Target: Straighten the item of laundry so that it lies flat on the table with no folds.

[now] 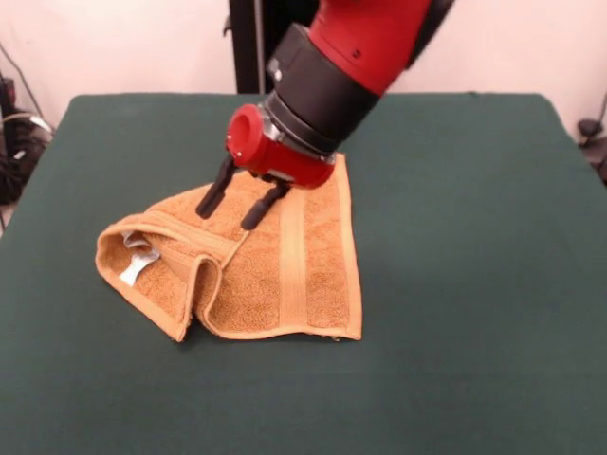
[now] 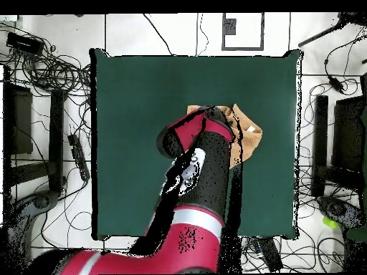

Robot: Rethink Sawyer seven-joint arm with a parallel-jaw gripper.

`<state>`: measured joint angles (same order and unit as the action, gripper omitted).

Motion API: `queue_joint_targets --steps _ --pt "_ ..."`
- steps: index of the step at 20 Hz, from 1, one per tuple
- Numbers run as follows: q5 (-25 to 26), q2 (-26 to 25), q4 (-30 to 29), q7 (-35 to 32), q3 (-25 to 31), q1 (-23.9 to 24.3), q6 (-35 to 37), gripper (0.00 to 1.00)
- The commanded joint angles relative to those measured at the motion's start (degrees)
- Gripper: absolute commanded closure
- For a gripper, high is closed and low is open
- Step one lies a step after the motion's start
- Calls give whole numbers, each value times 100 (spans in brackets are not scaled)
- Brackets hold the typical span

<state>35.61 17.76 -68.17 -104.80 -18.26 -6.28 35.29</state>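
Observation:
The orange-tan towel [image 1: 285, 265] lies on the dark green table [image 1: 474, 284], near its middle in the front view. Its right part lies flat with a woven band running top to bottom. Its left part is folded over into a raised hump, with a small white tag [image 1: 136, 268] showing underneath. My gripper [image 1: 230, 209] hangs just above the towel's upper left part with its two black fingers [image 1: 212, 194] apart and nothing between them. In the overhead view my arm covers most of the towel [image 2: 247, 132]; only its right part and a strip along its top edge show.
Cables and dark equipment lie on the floor around the table [image 2: 129, 107] in the overhead view. My arm reaches from the table's bottom edge in that view to the towel.

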Motion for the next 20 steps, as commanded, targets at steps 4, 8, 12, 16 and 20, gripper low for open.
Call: queue_joint_targets --steps 4,8,12,16,20 --pt "-564 -1157 558 -3041 -692 -709 1045 0" --pt "-905 -1241 550 -3416 -682 -761 1161 0" --pt "-634 -1521 892 -3221 -918 -932 1369 0" --pt "-535 -1761 1158 -3414 -1084 -956 1232 0" --pt "-602 -1792 1118 -3472 -1181 -978 1069 0"
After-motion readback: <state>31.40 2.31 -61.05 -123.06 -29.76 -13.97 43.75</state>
